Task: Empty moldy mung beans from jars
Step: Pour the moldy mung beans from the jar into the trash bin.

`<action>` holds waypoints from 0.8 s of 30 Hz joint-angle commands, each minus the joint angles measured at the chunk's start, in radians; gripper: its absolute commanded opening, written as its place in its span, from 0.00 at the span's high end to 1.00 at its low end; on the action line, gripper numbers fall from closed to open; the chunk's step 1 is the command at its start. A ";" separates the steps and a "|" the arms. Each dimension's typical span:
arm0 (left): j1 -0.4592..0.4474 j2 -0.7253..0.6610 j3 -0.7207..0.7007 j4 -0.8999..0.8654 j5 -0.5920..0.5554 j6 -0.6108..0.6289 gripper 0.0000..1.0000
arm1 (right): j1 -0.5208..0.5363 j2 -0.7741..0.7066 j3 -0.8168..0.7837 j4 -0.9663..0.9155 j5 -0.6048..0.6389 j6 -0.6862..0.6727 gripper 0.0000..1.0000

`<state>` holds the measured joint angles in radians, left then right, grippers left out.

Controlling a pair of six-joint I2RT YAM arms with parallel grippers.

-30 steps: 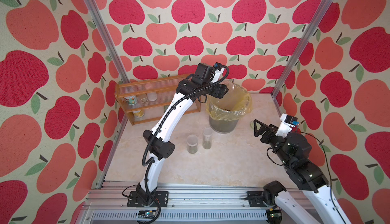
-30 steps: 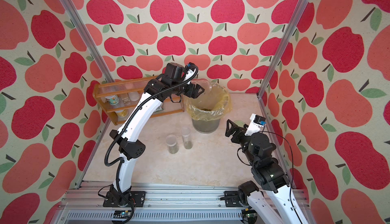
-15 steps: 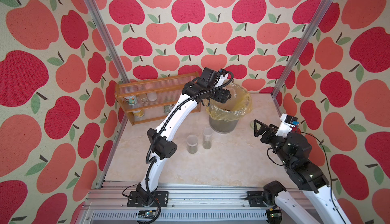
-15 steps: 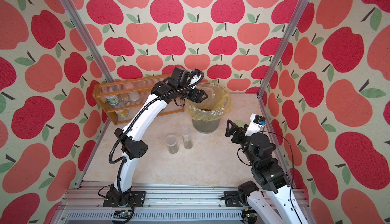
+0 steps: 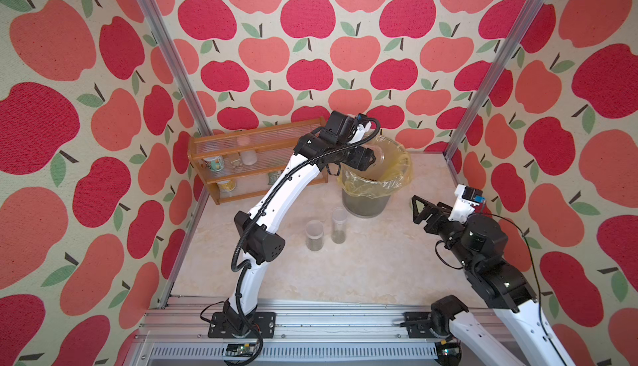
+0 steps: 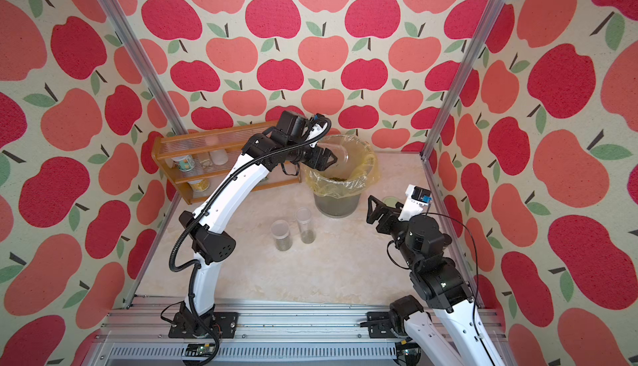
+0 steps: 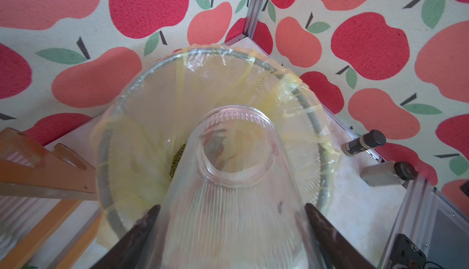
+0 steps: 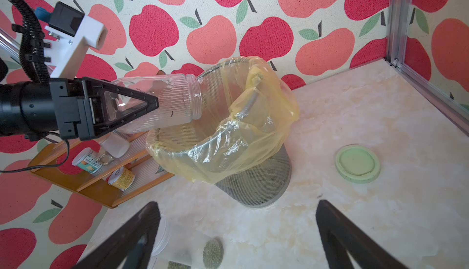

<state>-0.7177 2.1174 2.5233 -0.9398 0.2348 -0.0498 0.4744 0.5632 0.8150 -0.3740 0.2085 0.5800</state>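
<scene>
Holding jar (image 8: pixel 177 97) sideways, mouth over bin (image 8: pixel 253 184) | left gripper (image 8: pixel 152 100) clamped on jar, looks empty | right gripper (image 8: pixel 237 204) spread wide near lid (image 8: pixel 357 163) | beans (image 7: pixel 177 158) down in bin

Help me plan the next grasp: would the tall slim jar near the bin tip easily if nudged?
Probably tippy: the tall slim jar stands upright on a narrow base, though the mung beans low inside may steady it. Its smooth clear wall could slip when gripped.
</scene>
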 commanded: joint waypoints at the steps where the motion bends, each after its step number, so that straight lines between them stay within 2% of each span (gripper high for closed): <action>1: 0.008 -0.107 -0.004 0.112 0.012 0.036 0.61 | -0.008 0.007 -0.003 0.088 -0.089 -0.014 0.01; 7: 0.025 -0.205 -0.178 0.306 0.059 0.062 0.62 | -0.010 0.025 -0.029 0.280 -0.251 -0.008 0.01; 11: 0.052 -0.253 -0.236 0.364 0.097 0.044 0.62 | -0.013 0.039 -0.040 0.426 -0.349 0.010 0.01; 17: 0.075 -0.367 -0.435 0.537 0.180 0.051 0.62 | -0.027 0.114 -0.047 0.659 -0.505 0.075 0.01; 20: 0.094 -0.405 -0.501 0.576 0.204 0.048 0.63 | -0.069 0.170 -0.032 0.780 -0.620 0.144 0.01; 24: 0.106 -0.490 -0.671 0.741 0.215 0.039 0.63 | -0.133 0.278 0.033 0.878 -0.758 0.284 0.02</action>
<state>-0.6243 1.7069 1.9049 -0.4164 0.4091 -0.0093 0.3656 0.7952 0.7967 0.3550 -0.4015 0.7403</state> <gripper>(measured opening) 0.819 0.984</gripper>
